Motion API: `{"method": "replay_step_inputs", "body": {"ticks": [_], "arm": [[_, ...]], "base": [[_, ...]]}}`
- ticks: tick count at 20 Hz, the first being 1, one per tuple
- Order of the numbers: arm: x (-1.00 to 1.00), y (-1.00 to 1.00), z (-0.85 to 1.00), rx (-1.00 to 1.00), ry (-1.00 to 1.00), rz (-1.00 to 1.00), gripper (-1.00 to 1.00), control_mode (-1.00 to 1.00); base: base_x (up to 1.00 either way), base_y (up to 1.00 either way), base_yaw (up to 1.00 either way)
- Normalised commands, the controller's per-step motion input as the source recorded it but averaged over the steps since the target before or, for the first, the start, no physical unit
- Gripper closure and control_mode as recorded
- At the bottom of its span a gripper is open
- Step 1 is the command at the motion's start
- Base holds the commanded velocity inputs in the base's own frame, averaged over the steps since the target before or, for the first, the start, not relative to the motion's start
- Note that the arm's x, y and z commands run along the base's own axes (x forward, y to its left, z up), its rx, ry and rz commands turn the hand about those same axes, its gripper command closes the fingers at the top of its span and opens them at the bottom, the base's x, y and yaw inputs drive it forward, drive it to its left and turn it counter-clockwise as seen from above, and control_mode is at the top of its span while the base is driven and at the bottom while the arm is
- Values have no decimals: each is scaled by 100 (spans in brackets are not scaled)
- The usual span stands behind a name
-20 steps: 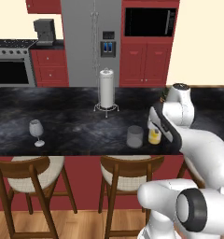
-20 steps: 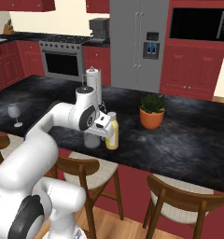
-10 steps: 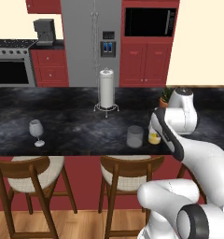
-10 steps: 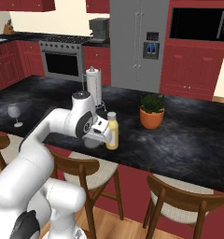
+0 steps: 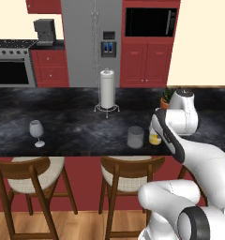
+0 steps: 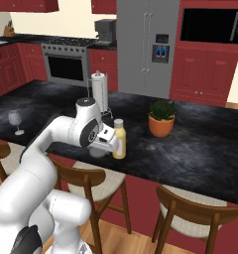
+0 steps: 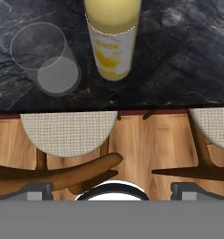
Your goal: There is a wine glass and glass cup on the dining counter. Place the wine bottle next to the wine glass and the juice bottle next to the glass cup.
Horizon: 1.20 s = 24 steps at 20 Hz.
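Hovering with jaws spread and grasping nothing, gripper (image 6: 112,142) just beside juice bottle (image 6: 119,139). Standing upright on dining counter (image 5: 77,126), bottle at 3 o'clock of glass cup (image 5: 135,137). Standing far off at 9 o'clock, wine glass (image 5: 36,131).

A home kitchen: a steel fridge (image 5: 93,44), a stove (image 5: 11,63), a built-in microwave (image 5: 149,22) among red cabinets (image 5: 145,63), and a black stone dining counter (image 5: 63,126) with wooden stools (image 5: 25,176) tucked beneath.
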Motion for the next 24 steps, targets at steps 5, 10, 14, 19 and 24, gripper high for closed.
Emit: {"method": "replay_step_inputs", "body": {"ticks": [5,10,14,19,24], "arm": [[0,0,0,0,0,0,-100,100],[0,0,0,0,0,0,-100,100],[0,0,0,0,0,0,-100,100],[0,0,0,0,0,0,-100,100],[0,0,0,0,0,0,-100,100]], "base": [[-37,8,4],[-58,15,0],[-57,12,0],[-23,36,2],[0,58,40]]}}
